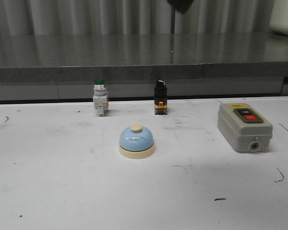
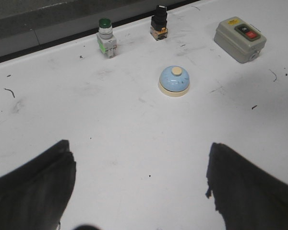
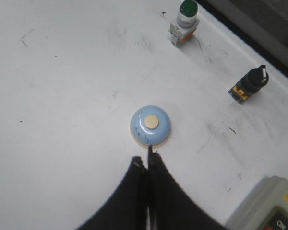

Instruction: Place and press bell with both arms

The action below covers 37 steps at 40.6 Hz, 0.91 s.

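Note:
The light-blue bell with cream base and cream top button stands upright on the white table, near the middle. It also shows in the left wrist view and the right wrist view. My left gripper is open and empty, well short of the bell. My right gripper is shut and empty, its tips well above the bell and the table. A gripper tip shows at the top edge of the front view.
A green-capped push button and a black selector switch stand behind the bell at the table's far edge. A grey switch box lies to the right. A grey ledge runs behind the table.

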### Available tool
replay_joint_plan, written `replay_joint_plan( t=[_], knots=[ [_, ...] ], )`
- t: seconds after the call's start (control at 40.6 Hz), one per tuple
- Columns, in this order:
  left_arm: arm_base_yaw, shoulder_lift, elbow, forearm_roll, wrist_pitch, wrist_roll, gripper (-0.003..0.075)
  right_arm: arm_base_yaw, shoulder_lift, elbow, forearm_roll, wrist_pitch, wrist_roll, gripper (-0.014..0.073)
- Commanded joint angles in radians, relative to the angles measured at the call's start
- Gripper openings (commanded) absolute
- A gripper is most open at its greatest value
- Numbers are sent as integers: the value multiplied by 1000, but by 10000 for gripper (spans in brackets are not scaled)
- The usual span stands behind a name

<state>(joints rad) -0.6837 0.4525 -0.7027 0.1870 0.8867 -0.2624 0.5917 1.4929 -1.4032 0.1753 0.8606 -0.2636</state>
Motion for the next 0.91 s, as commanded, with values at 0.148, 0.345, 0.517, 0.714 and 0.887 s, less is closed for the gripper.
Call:
replay_joint_plan(
  t=[0.148, 0.345, 0.517, 0.714, 0.887],
  knots=[
    [-3, 6, -24, 10, -68, -9, 547, 3, 164, -68, 9, -136, -13, -68],
    [-3, 6, -24, 10, -68, -9, 547, 3, 314, -68, 10, -238, -12, -68],
    [-3, 6, -24, 10, -68, -9, 547, 3, 420, -68, 23, -313, -12, -68],
    [-3, 6, -24, 10, -68, -9, 547, 2, 398, -97, 23, -260, -9, -68],
    [-3, 6, -24, 10, -68, -9, 547, 2, 265, -100, 23, -188, -9, -68]
  ],
)
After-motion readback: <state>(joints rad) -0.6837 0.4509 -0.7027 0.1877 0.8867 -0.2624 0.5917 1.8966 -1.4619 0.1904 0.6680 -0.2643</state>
